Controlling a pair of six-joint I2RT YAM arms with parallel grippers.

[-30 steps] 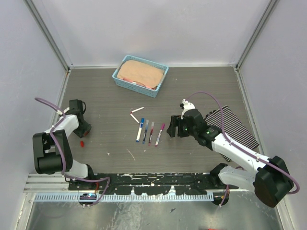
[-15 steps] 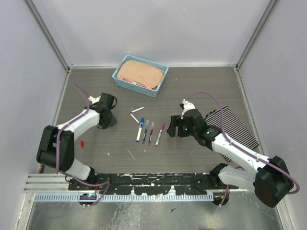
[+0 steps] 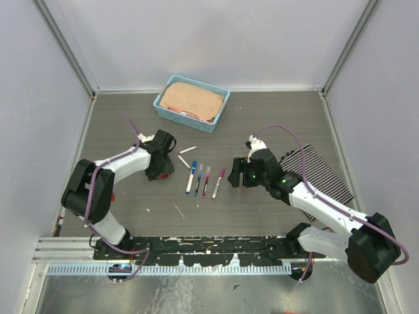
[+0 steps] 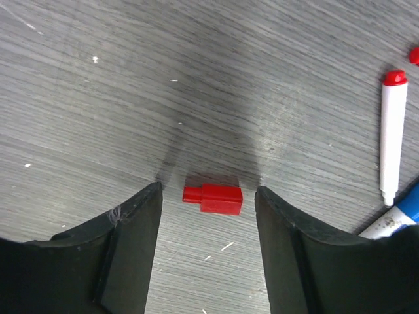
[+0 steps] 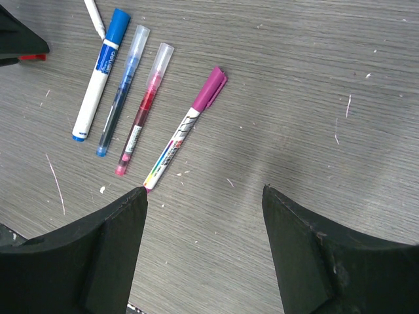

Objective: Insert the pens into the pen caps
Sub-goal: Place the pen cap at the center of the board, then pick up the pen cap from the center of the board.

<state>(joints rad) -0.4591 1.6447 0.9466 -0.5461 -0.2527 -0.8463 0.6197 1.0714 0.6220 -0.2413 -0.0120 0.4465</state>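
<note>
Red cap (image 4: 213, 197) between left end effector (image 4: 208, 191) jaws

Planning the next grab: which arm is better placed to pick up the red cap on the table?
Left. Its open left gripper sits over the red cap, a finger on each side; the right gripper hovers open by the magenta pen, well away.

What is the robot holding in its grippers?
Nothing. Both grippers are open. The red cap lies on the table between the left gripper's fingers, touching neither. The right gripper hovers near the magenta pen.
</note>
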